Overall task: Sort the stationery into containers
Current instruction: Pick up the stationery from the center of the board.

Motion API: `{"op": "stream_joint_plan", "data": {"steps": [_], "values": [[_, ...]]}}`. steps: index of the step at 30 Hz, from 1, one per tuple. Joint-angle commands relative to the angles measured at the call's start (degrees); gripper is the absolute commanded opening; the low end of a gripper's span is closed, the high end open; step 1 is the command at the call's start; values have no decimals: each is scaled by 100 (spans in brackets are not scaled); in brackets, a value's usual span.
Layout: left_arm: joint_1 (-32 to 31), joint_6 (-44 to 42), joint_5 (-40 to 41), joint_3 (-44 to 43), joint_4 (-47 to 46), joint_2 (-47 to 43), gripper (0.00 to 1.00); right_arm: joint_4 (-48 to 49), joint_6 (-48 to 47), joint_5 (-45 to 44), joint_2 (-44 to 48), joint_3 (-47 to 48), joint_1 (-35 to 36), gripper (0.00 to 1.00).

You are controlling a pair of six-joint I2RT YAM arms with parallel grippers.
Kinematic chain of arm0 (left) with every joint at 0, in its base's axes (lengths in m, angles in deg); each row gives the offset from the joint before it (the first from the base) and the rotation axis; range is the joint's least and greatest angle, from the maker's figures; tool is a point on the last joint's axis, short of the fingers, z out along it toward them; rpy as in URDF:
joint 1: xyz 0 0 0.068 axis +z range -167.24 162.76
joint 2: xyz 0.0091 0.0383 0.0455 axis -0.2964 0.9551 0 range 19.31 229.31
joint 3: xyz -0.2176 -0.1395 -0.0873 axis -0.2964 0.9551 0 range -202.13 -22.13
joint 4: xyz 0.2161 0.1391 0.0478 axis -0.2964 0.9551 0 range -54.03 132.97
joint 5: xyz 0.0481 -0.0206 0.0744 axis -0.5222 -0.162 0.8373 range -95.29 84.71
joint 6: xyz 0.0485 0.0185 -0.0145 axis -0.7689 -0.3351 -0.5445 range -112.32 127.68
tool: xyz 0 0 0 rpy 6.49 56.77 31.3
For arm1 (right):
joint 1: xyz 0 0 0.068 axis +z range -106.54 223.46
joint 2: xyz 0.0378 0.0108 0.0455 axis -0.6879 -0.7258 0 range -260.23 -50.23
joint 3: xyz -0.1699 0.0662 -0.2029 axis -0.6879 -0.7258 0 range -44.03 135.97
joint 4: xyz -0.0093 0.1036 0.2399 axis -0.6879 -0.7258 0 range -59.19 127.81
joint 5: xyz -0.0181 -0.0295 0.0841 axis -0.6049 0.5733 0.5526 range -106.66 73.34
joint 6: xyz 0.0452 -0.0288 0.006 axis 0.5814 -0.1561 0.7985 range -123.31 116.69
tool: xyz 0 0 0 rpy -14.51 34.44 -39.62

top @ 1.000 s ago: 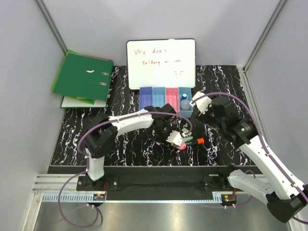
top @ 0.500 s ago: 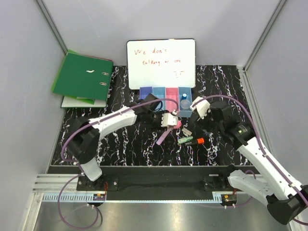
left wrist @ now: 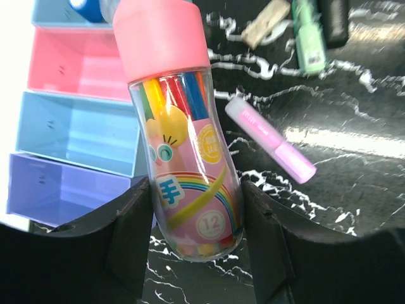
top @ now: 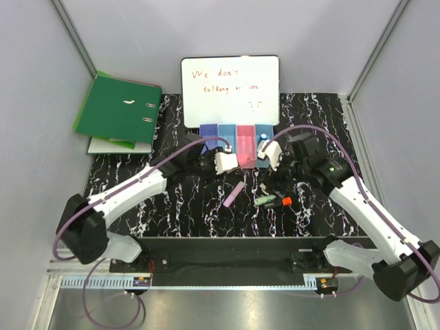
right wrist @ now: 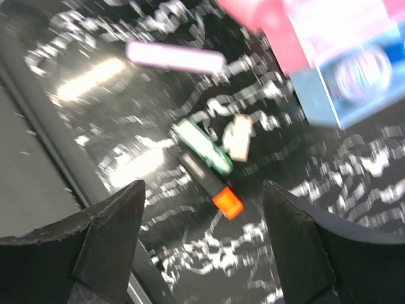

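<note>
My left gripper (top: 230,161) is shut on a clear tube of coloured pens with a pink cap (left wrist: 183,139) and holds it just in front of the row of bins (top: 227,132). The purple, light blue and pink bins (left wrist: 76,69) lie beside the tube. A lilac marker (top: 234,194) lies on the table in front of it, also in the left wrist view (left wrist: 272,139). My right gripper (top: 269,180) is open above a green highlighter (right wrist: 204,147) and a black marker with an orange cap (right wrist: 212,187). A blue-capped bottle (top: 264,137) stands in the rightmost light blue bin (right wrist: 329,101).
A small beige piece (right wrist: 239,136) lies next to the green highlighter. A whiteboard with red writing (top: 230,89) stands behind the bins. A green ring binder (top: 118,108) lies at the back left. The right wrist view is blurred.
My left gripper rose from among the items at the table's middle and carried the pink-capped tube back to the bins, uncovering the lilac marker. My right gripper moved left over the green and orange markers.
</note>
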State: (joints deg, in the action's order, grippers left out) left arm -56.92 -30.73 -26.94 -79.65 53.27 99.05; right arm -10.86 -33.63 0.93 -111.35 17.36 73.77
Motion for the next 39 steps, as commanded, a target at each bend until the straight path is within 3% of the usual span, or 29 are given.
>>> {"op": "stream_joint_plan", "data": {"steps": [1, 9, 21, 33, 39], "values": [[-31, 176, -594, 213, -781, -626, 0, 155, -69, 1089, -338, 690, -16, 82], [-40, 326, -1438, 619, -1035, -1049, 0, 647, -299, 1853, -760, 1420, -16, 82], [-92, 615, -1966, 505, -1862, -1110, 0, 876, -413, 2759, -910, 1157, 2, 77], [-92, 713, -2098, 434, -2038, -1216, 0, 999, -518, 2426, -972, 1086, 2, 78], [-101, 677, -2142, 671, -2046, -1418, 0, 1341, -457, 1811, -910, 998, 2, 81]]}}
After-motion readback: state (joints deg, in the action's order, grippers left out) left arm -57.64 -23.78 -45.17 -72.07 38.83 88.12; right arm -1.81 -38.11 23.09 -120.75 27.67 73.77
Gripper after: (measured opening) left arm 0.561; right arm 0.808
